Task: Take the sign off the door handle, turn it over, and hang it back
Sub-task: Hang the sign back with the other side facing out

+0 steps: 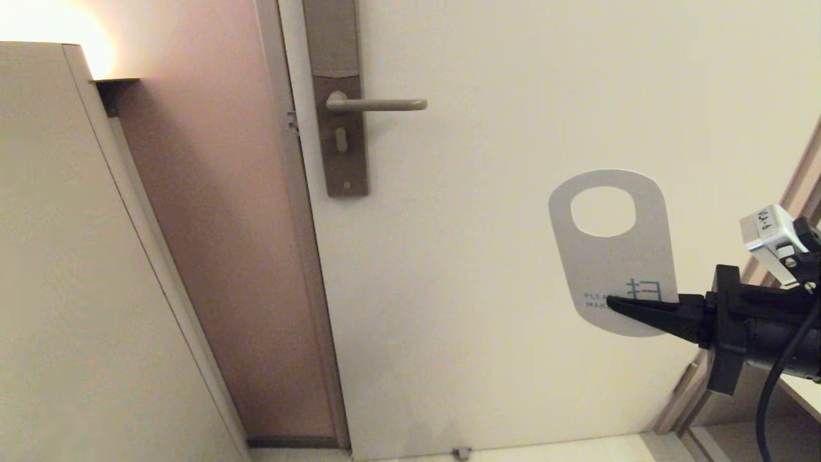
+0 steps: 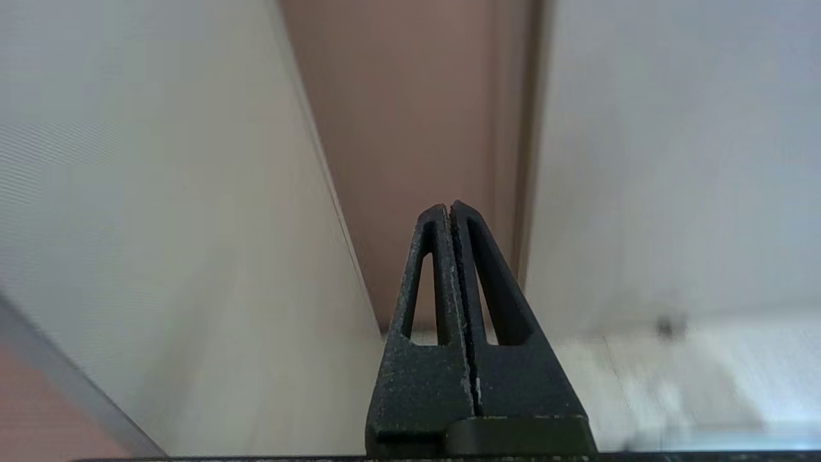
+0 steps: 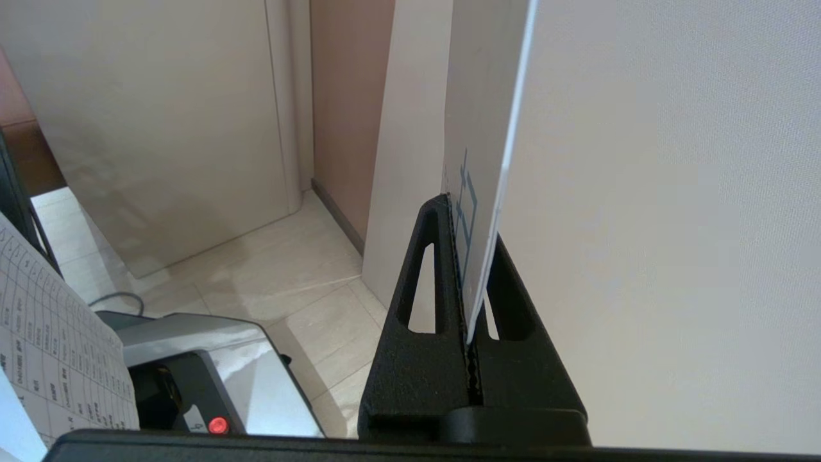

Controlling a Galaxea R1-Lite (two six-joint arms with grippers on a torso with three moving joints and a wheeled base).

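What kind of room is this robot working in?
Probably a hotel room entrance: a door with a lever door handle on a tall lock plate, and a door-hanger sign of the housekeeping kind.

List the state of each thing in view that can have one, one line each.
sign: off the handle, held upright at its lower end, white side with teal text facing the head camera.
door handle: level, bare.
door: standing open.
right gripper: shut on the sign.
left gripper: shut, holding nothing.

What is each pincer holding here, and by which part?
The right pincer holds the sign by its lower end, oval hole uppermost. The left pincer is shut on nothing.
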